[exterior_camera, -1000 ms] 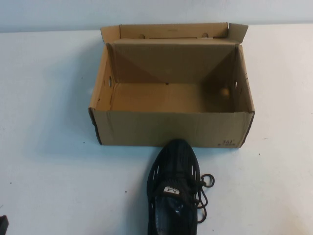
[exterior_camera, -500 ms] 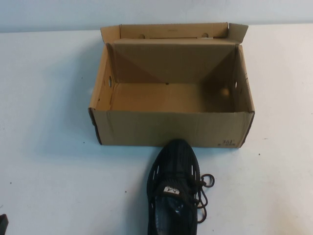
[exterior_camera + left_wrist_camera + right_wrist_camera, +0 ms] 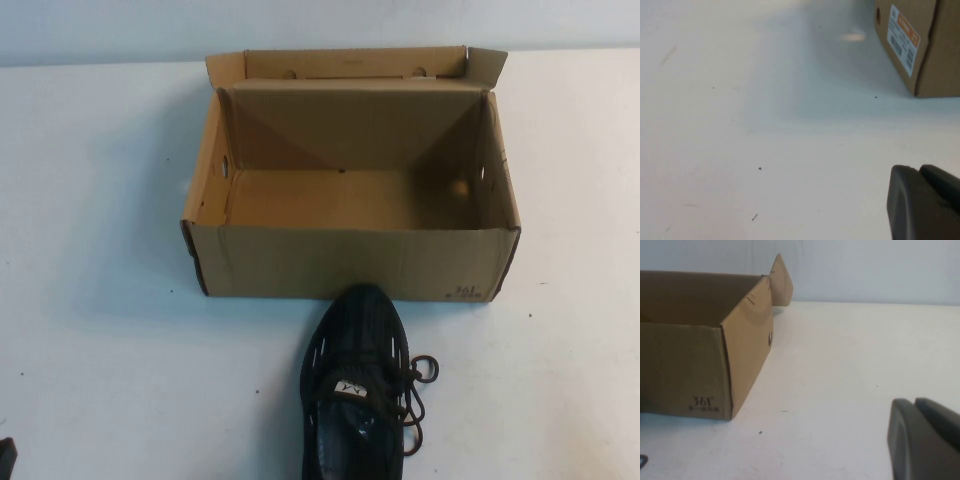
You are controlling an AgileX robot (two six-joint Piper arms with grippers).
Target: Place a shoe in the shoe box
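We find the shoe (image 3: 357,395), a black mesh sneaker with looped black laces and a small white tongue label, lying on the white surface (image 3: 100,350) at 6 o'clock of the shoe box (image 3: 350,262). Its rounded toe points to 12 o'clock and touches or nearly touches the box's near wall. The box is brown corrugated cardboard, rectangular, open-topped, its rear flap standing upright, with small round holes in the side walls and dark print at the near right corner. We see the left end effector (image 3: 926,200) pressed together, low over the surface at 7 o'clock of the box. The right end effector (image 3: 927,440) is likewise pressed together at 4 o'clock.
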